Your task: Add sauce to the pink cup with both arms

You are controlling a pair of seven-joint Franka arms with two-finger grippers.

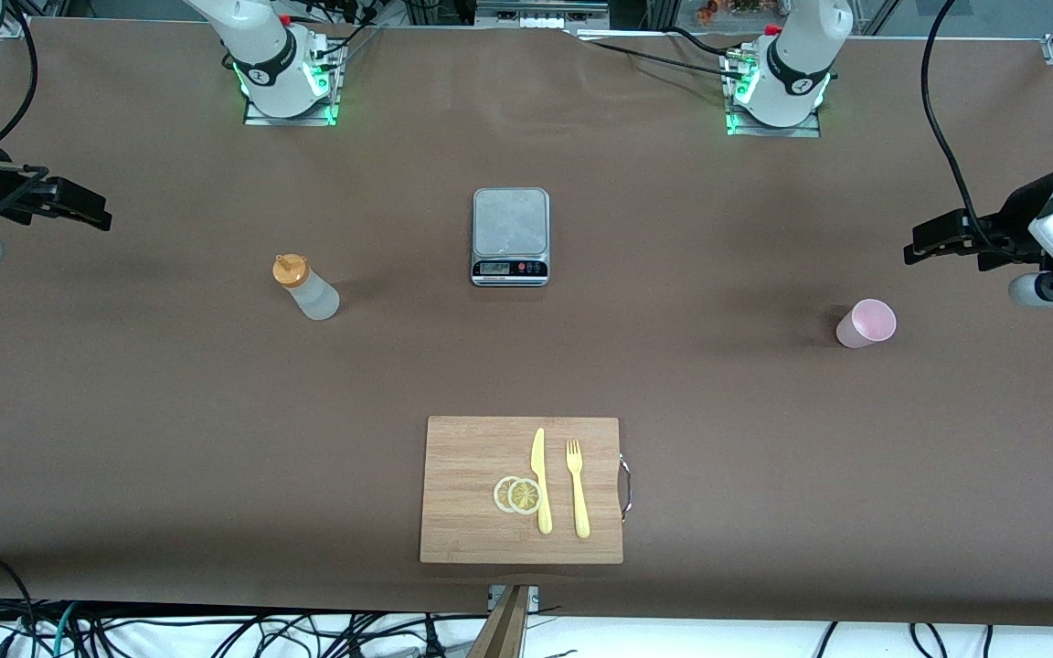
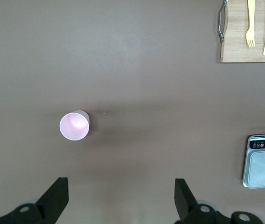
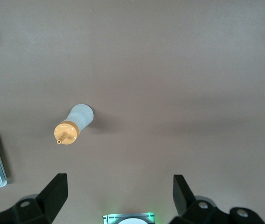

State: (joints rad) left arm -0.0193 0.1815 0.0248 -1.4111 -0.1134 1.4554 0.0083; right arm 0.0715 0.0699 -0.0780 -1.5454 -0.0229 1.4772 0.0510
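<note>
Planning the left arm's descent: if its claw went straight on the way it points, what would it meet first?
Likely bare table. The open left claw points down, with the cup off to one side of its line; depth is unclear.

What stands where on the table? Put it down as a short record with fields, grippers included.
sauce bottle: upright, toward the right arm's end, untouched
pink cup: upright, toward the left arm's end, untouched
scale: mid-table, between bottle and cup
cutting board: nearer the front camera than the scale; carries lemon slices, knife, fork
left gripper: open, above the table near the cup
right gripper: open, above the table near the bottle
</note>
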